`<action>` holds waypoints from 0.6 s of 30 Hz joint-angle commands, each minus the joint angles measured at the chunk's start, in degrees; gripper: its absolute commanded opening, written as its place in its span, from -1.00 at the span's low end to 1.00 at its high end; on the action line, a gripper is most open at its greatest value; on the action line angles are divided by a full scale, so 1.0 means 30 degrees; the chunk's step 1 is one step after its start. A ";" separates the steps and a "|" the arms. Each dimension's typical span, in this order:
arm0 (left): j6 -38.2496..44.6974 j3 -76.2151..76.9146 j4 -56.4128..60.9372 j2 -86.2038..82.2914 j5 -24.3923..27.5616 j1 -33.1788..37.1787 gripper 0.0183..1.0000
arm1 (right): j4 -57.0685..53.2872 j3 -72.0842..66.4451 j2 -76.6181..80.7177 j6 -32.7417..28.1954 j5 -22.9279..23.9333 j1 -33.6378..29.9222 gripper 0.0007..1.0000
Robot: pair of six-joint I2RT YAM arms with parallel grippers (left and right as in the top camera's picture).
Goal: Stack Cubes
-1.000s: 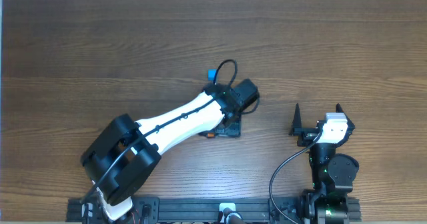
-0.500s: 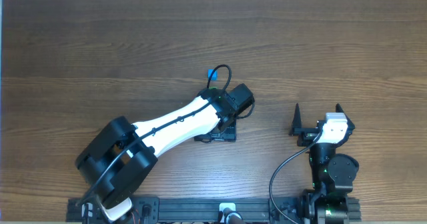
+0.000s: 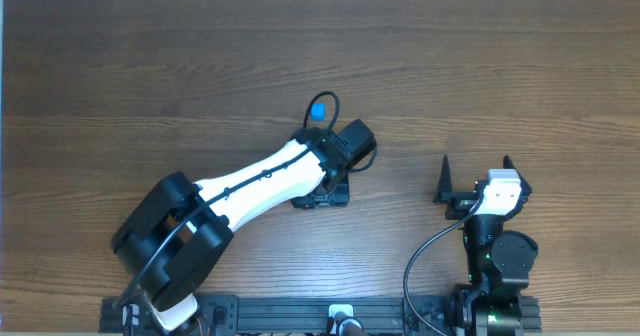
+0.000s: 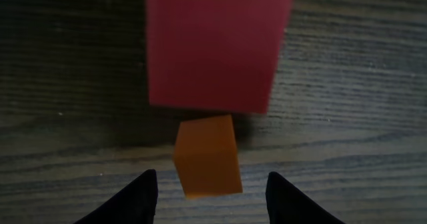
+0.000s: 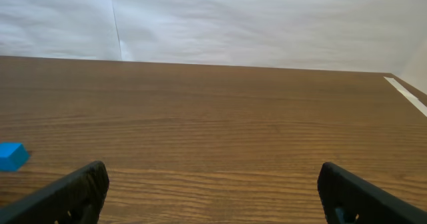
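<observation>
Beneath the left gripper (image 4: 211,184), framed between its two spread fingers (image 4: 137,201), lies one orange cube (image 4: 207,156) on the wooden table (image 3: 150,56). The claw is released, and its fingers stand clear of the cube on both sides. Just beyond the orange cube sits one red cube (image 4: 213,47), which looks larger; I cannot tell whether the two touch. One blue cube (image 3: 318,109) rests alone, well apart from the orange cube, on the side away from the arm bases. That makes three cubes. Well apart to the right of the orange cube, the right gripper (image 3: 475,176) is released and holds nothing.
</observation>
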 commanded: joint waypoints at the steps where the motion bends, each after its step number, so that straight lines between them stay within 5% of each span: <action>1: -0.0823 -0.0175 0.0029 -0.0481 -0.0095 0.0102 0.05 | -0.0036 -0.0102 -0.0153 0.0000 -0.0160 0.0015 0.98; 18: -0.2200 -0.0175 0.0029 0.0386 -0.0007 0.0102 -0.03 | -0.0036 -0.0102 -0.0153 0.0000 -0.0160 0.0015 0.99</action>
